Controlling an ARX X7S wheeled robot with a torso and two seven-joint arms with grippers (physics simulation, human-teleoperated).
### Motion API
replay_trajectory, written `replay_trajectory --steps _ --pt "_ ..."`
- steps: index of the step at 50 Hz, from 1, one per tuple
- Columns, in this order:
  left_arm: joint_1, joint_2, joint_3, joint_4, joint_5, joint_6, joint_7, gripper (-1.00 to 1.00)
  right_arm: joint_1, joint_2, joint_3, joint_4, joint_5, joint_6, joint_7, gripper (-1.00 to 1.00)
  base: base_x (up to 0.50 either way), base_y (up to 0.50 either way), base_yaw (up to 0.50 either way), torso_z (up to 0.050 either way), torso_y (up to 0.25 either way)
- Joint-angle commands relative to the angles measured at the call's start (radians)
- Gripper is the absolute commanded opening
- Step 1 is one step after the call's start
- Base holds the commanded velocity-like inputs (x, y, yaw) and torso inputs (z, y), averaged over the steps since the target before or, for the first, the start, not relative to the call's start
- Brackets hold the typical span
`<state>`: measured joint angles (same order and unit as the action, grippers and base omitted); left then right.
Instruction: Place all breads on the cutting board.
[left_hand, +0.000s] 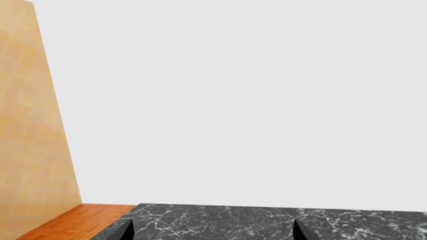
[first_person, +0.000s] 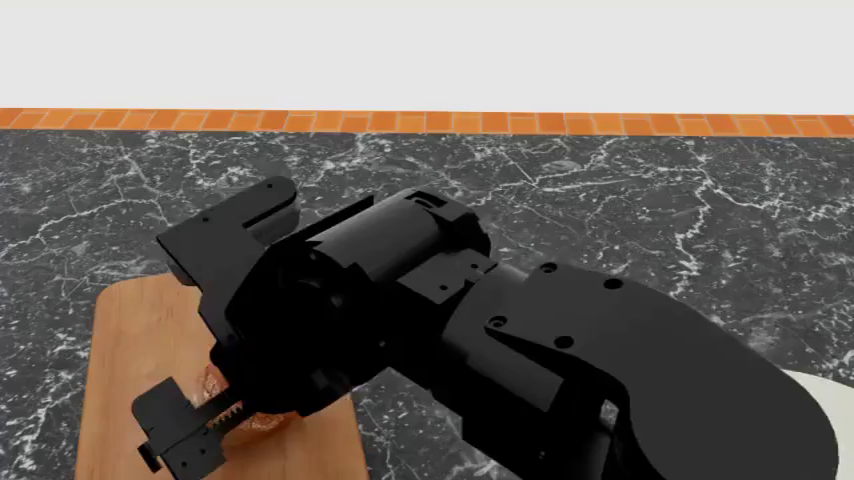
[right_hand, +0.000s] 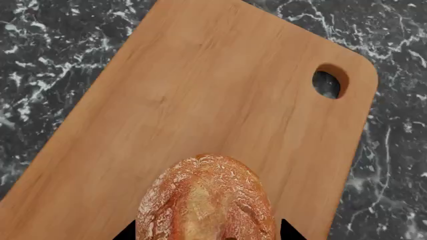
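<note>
A reddish-brown crusty roll (right_hand: 207, 200) lies on the light-brown cutting board (right_hand: 200, 90), away from the end with the small hole (right_hand: 327, 82). My right gripper (right_hand: 208, 234) hangs over the roll, its jaws open, with a dark fingertip (right_hand: 127, 233) on each side of it. In the head view the right gripper (first_person: 200, 435) is over the near part of the board (first_person: 134, 340), and the arm hides most of the roll (first_person: 260, 421). My left gripper (left_hand: 213, 236) is open and empty over the dark marble counter (left_hand: 220, 222).
A white plate (first_person: 817, 400) shows partly at the counter's near right, behind my right arm. An orange tiled strip (first_person: 427, 122) runs along the counter's far edge before a white wall. A tan wall (left_hand: 27, 125) stands at one side in the left wrist view.
</note>
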<state>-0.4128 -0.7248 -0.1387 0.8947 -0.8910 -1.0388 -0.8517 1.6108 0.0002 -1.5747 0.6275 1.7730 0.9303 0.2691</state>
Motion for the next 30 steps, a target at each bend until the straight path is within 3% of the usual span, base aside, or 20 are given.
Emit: replay_trajectory --steps 1,11,23,30 --pt "0.026 0.001 0.026 -0.015 0.047 0.047 0.022 1.0 0.119 0.0 -0.002 -0.055 0.027 -0.036 0.006 1.0 0.0 0.0 0.0 0.0 0.0" --pt "-0.001 -0.005 0.018 0.002 0.005 0.014 0.001 1.0 0.258 0.05 0.046 -0.159 0.092 -0.065 0.051 1.0 0.0 0.0 0.0 0.0 0.0" --pt "-0.044 -0.008 0.037 0.01 -0.032 -0.025 -0.024 1.0 0.441 0.43 0.237 -0.422 0.187 -0.103 0.188 1.0 0.0 0.0 0.0 0.0 0.0" --pt "-0.099 -0.018 0.002 0.026 -0.118 -0.08 -0.068 1.0 0.409 0.634 0.288 -0.62 0.217 -0.161 0.316 1.0 0.0 0.0 0.0 0.0 0.0"
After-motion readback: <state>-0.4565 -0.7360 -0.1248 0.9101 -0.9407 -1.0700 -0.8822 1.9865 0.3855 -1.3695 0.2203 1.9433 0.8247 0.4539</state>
